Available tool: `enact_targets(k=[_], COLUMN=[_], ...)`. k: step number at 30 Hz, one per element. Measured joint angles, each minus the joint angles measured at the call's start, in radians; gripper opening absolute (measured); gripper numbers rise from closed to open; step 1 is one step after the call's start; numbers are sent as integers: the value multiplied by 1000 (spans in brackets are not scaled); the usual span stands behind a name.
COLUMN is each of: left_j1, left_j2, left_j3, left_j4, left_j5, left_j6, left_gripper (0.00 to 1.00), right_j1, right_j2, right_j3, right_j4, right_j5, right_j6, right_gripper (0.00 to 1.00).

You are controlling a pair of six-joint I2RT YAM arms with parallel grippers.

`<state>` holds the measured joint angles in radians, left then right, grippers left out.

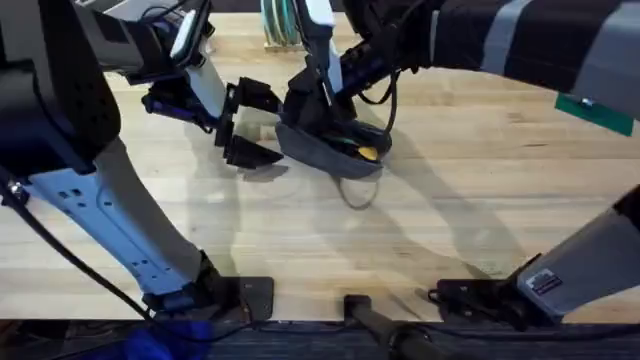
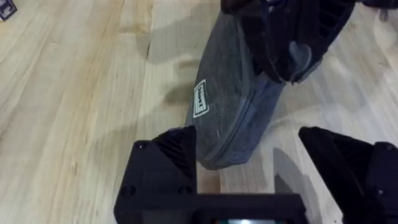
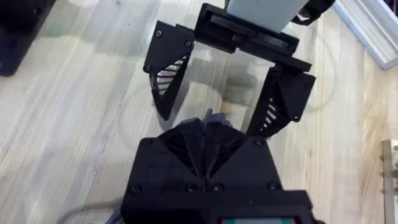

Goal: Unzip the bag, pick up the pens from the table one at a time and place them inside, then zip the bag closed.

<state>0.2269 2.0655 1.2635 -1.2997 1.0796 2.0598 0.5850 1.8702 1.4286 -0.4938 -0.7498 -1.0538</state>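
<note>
Grey-blue bag (image 1: 325, 150), long axis pointing at left tool (image 1: 238, 128)

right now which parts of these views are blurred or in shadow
Overhead: both arms rise near the camera, large and soft-edged; the left gripper and pouch throw shadows on the table. Left wrist: the right gripper is a dark blur over the pouch. Right wrist: its own fingers are soft.

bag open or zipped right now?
Open. In the overhead view the bag gapes at its right end, with orange and green showing inside. The right tool is shut at its top.
</note>
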Motion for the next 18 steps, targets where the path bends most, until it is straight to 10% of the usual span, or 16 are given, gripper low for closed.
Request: enact_targets(k=[18], left_j1=[-46], left_j2=[0], left_j3=[-7], left_j4=[44], left_j5=[6], left_j6=[0], left_gripper=[995], right_j1=[0], right_j2=[0], right_j3=[0], right_j4=[0], right_j5=[-3], right_j6=[3], right_gripper=[33])
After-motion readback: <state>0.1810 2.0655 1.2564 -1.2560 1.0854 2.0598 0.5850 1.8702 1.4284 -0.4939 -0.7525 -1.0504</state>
